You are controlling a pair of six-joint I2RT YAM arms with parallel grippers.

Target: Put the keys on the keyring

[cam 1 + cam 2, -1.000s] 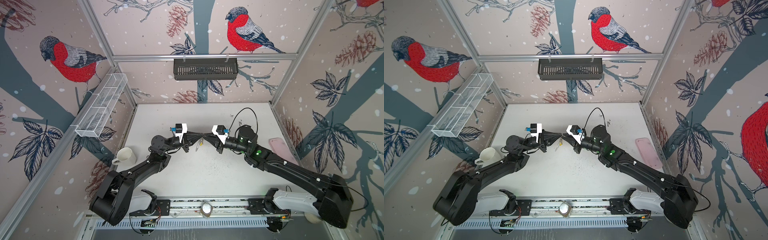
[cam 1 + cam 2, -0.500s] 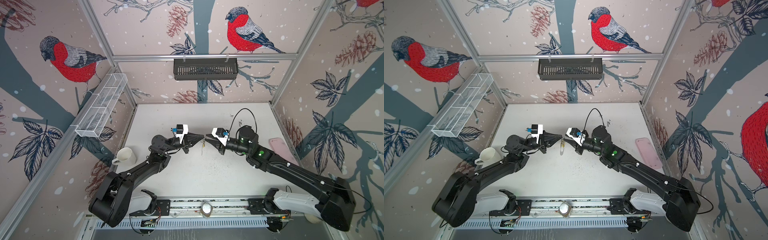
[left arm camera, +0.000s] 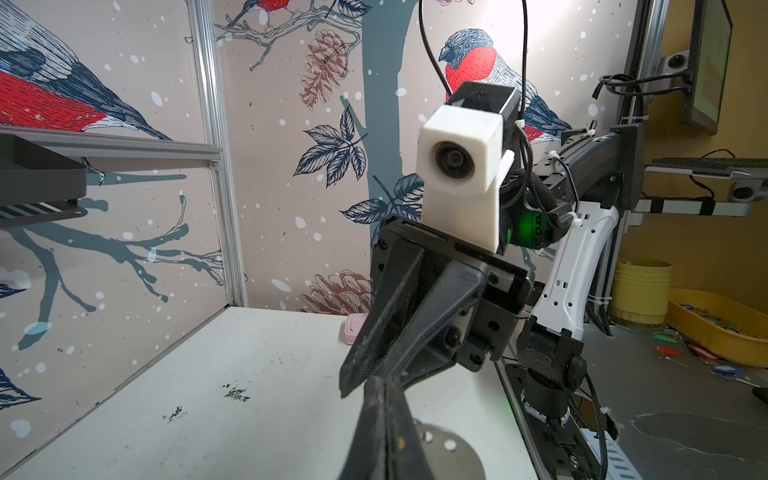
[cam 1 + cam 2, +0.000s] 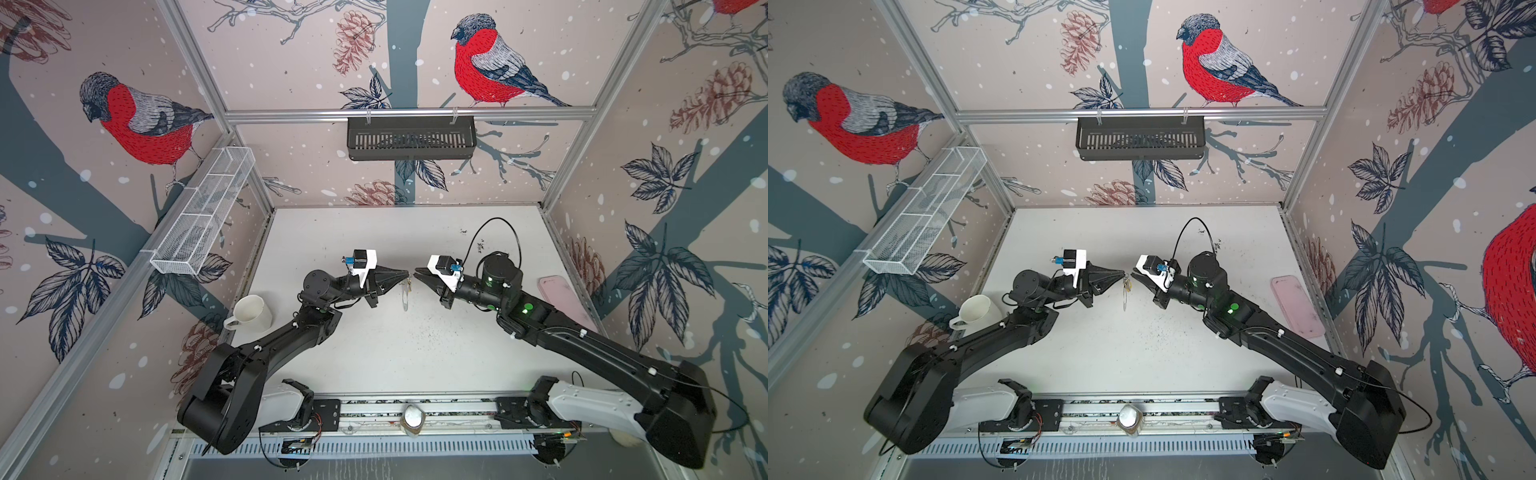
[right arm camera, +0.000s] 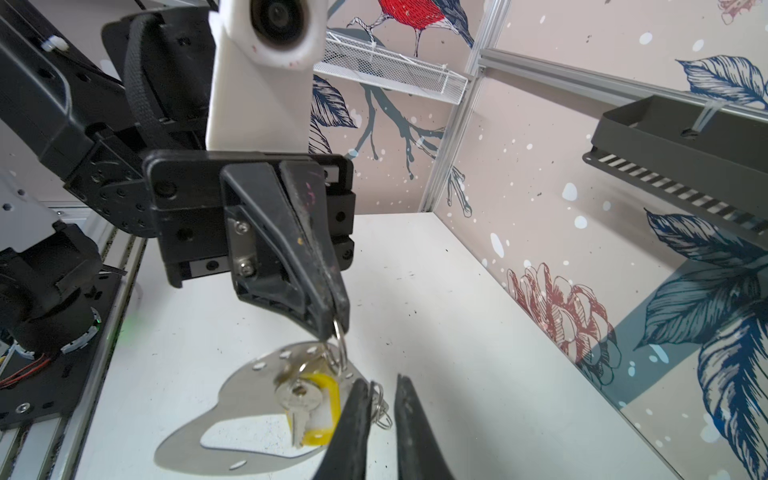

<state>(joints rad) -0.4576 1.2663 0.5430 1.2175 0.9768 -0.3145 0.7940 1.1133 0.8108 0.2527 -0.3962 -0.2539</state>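
keyring half behind left tool (plate cut off by frame edge)

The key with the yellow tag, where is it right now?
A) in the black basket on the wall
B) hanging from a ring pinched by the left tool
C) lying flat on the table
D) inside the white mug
B: in the right wrist view the left tool is shut on a metal ring, and the key with its yellow tag dangles below it, off the table.
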